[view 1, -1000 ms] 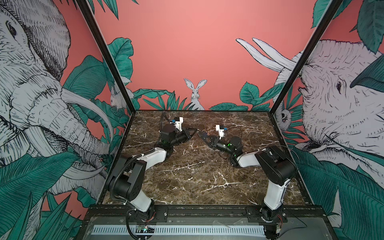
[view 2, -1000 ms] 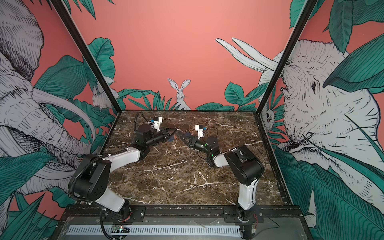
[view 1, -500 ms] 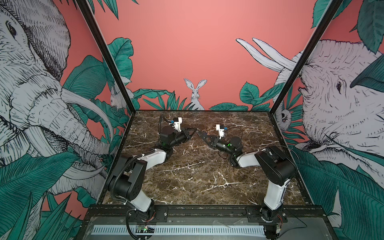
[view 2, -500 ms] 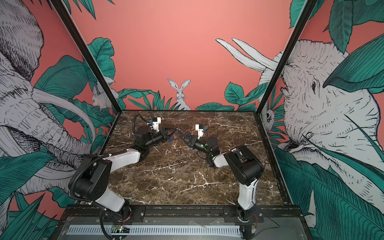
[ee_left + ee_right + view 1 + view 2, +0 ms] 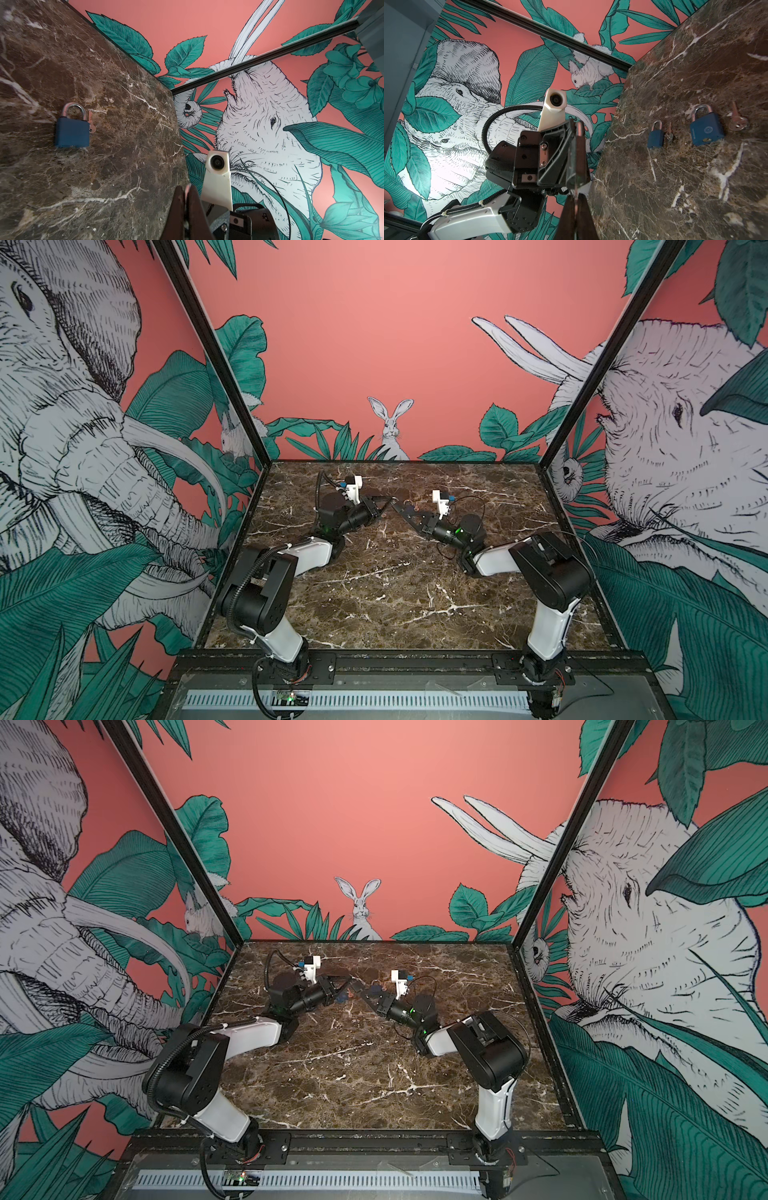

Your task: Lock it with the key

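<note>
On the marble table [image 5: 395, 593], the left gripper [image 5: 186, 190] and right gripper [image 5: 576, 197] hung shut and empty near the larger blue padlock [image 5: 707, 129], so the flat key [image 5: 737, 121] just beside it would likely need a low, edge-on pinch by its head.

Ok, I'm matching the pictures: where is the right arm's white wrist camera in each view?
In a top view: camera just right of centre.
In a top view: camera near centre.
Left wrist: camera low, centre.
Right wrist: not in it.
Shared landmark: marble table.
</note>
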Robot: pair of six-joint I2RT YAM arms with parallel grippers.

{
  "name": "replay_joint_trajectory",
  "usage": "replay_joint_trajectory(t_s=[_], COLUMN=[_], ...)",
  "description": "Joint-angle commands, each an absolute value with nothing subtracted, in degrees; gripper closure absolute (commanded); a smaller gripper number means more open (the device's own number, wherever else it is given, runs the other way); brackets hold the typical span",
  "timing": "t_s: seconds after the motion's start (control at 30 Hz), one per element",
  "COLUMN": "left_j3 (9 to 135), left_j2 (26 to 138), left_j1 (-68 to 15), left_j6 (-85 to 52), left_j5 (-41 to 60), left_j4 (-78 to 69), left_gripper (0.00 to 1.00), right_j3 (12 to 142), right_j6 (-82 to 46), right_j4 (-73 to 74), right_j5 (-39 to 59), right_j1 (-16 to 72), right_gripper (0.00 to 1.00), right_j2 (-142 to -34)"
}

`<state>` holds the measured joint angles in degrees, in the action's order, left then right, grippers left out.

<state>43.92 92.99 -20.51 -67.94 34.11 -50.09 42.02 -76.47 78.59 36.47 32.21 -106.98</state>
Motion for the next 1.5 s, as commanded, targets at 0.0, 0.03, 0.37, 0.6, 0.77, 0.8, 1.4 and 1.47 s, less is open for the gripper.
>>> replay_joint_trajectory(t_s=[0.0,0.03,0.37,0.6,0.77,0.8,1.4,1.47], left_j3=[43.73,43.6,45.01,46.25,49.15,49.61,71.29,75.07], left_j2=[91.94,91.76,91.73,92.37,92.35,92.24,108.9,112.34], left_j1=[-16.99,-16.83,-16.65,-16.78,-16.77,-16.71,-24.19,-25.63], left_j6=[-68.9,-68.87,-68.03,-66.52,-62.97,-62.17,-54.03,-54.12], left_j5=[29.29,29.43,31.23,33.24,36.52,36.56,38.22,37.83], left_j4=[-55.15,-55.14,-52.45,-48.38,-40.76,-39.41,-21.88,-21.24], left_gripper=[1.0,1.0,1.0,1.0,1.0,1.0,1.0,1.0], right_j3=[40.45,40.38,39.78,37.28,35.58,35.35,37.62,40.4], right_j6=[-75.06,-75.06,-75.15,-75.47,-75.93,-75.92,-55.66,-47.11], right_j4=[80.63,80.68,80.67,80.67,80.08,79.79,42.75,28.06], right_j5=[37.66,37.44,38.16,39.74,41.77,42.24,46.69,44.8], right_j1=[31.62,31.48,29.96,25.87,22.1,21.62,8.98,8.39], right_gripper=[1.0,1.0,1.0,1.0,1.0,1.0,1.0,1.0], right_j2=[-104.86,-104.8,-104.53,-102.82,-101.65,-101.45,-90.26,-86.63])
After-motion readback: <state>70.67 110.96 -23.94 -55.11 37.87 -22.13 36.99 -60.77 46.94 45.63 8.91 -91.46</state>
